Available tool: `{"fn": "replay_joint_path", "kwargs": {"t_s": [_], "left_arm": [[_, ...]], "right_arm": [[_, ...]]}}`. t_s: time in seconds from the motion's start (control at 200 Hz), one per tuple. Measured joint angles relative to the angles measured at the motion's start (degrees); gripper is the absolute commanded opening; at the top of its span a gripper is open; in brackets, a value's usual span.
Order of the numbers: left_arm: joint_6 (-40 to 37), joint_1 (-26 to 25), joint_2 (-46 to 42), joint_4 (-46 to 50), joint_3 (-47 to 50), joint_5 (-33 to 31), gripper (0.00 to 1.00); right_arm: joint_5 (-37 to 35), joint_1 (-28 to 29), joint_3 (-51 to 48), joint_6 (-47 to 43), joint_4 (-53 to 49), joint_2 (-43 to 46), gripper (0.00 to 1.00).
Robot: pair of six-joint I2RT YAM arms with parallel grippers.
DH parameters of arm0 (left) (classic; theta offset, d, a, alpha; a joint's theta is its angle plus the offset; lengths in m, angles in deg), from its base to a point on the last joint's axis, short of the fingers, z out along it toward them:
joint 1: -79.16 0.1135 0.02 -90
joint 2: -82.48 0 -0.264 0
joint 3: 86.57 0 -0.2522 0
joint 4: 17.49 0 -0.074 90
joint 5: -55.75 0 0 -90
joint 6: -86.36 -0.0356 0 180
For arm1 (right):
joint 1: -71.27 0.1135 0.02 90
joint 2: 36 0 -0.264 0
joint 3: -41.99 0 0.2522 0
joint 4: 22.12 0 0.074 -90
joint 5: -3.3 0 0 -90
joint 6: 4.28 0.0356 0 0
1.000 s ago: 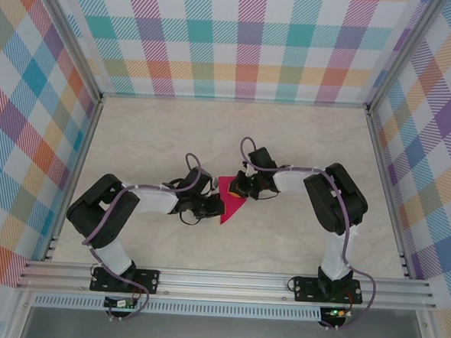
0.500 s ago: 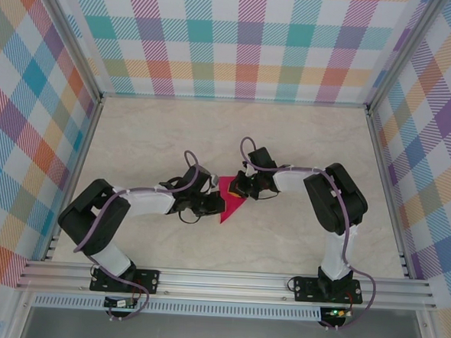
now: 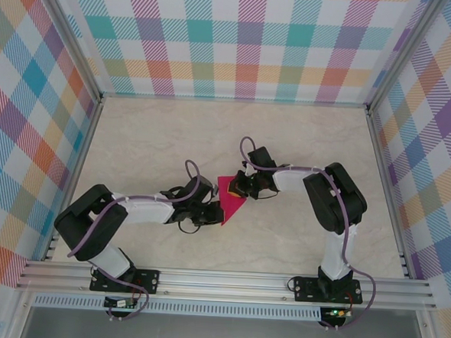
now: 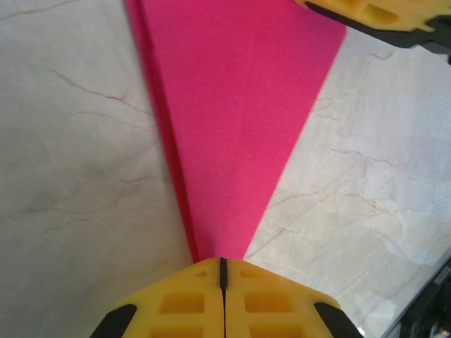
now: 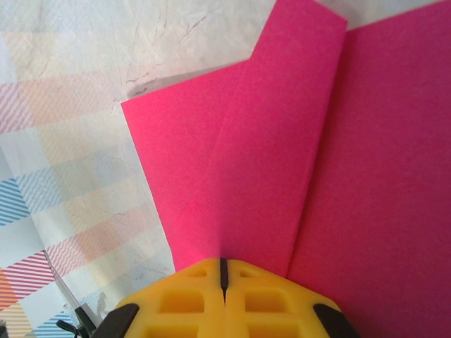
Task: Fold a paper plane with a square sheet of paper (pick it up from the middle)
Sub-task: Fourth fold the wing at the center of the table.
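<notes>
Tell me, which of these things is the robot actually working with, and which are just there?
Part of the job:
- pink folded paper
- left gripper, closed at the paper's pointed tip
- right gripper, closed at the paper's wider end

Just surroundings:
- table
- checked walls
- metal frame rail

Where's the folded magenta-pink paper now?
Top view, mid-table: folded magenta-pink paper, narrow tip at the left jaws, wide end at the right jaws.
</notes>
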State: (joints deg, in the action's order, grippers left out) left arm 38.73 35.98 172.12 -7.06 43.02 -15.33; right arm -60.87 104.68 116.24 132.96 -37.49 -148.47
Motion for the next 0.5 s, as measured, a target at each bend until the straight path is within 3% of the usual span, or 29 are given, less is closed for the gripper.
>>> {"fn": "replay_joint_path", "kwargs": {"t_s": [0.5], "left_arm": [[1.7, -0.22, 0.04, -1.27, 0.79, -0.98, 0.03]], "right_arm": [[0.0, 0.0, 0.0, -0.17, 0.0, 0.0, 0.01]]}}
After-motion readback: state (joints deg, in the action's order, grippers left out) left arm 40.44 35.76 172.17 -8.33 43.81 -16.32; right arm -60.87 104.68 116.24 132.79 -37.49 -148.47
